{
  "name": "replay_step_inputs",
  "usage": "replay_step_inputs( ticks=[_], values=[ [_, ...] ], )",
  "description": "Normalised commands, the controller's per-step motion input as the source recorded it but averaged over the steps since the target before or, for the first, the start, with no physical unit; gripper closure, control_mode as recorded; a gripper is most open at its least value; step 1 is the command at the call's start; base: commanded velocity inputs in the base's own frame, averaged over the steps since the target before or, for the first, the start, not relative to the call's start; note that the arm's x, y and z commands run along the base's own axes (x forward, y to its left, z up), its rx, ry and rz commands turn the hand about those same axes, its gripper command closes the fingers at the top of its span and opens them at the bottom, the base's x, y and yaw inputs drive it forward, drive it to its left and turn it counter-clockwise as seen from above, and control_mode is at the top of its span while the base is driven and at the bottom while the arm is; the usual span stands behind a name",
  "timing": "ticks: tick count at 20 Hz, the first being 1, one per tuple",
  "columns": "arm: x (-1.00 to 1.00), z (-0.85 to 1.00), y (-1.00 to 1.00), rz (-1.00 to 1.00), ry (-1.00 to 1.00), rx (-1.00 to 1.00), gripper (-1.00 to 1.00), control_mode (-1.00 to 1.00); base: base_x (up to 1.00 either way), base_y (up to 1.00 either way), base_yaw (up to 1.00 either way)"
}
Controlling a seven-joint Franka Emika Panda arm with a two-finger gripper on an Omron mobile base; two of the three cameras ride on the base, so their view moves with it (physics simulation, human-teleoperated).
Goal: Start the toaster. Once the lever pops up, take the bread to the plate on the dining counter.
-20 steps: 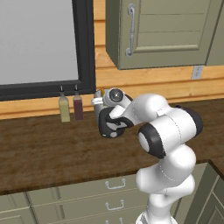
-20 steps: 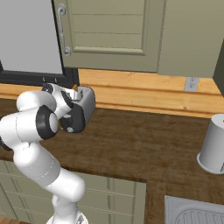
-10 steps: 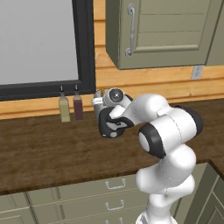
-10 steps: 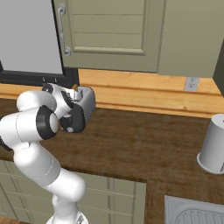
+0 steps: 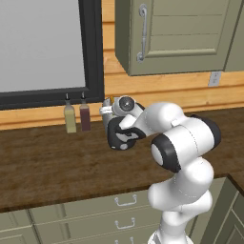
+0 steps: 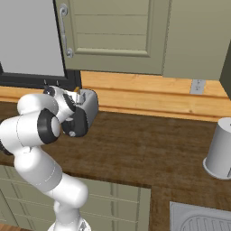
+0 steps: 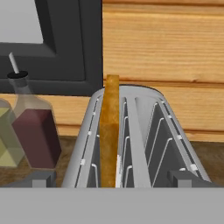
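The silver toaster [image 5: 106, 116] [image 6: 91, 104] [image 7: 144, 131] stands at the back of a dark wood-grain counter [image 5: 43, 162]. The bread [image 7: 109, 131], a tan slice seen edge-on, stands upright in the left slot and sticks out above the top. My gripper [image 7: 116, 179] hovers just above the front of the toaster, open, one fingertip [image 7: 41, 178] on each side of the body and nothing between them. My hand covers the lever. The plate is out of view. Whether this is the dining counter I cannot tell.
Two slim bottles, one yellowish [image 5: 70, 118] and one dark red [image 5: 85, 116] [image 7: 33, 131], stand just left of the toaster under the black window frame [image 5: 93, 52]. A grey canister [image 6: 220, 149] and a sink [image 6: 203, 219] lie far right. Cabinets hang overhead.
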Motion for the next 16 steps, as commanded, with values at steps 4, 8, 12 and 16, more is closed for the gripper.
replay_step_inputs(
  ticks=[4,8,12,16],
  values=[
    [0.00,0.00,0.00,0.00,0.00,0.00,-1.00,-1.00,0.00,0.00,0.00],
    [0.00,0.00,0.00,0.00,0.00,0.00,-1.00,-1.00,0.00,0.00,0.00],
    [0.00,0.00,0.00,0.00,0.00,0.00,-1.00,-1.00,0.00,0.00,0.00],
    [0.00,0.00,0.00,0.00,0.00,0.00,-1.00,-1.00,0.00,0.00,0.00]
  ],
)
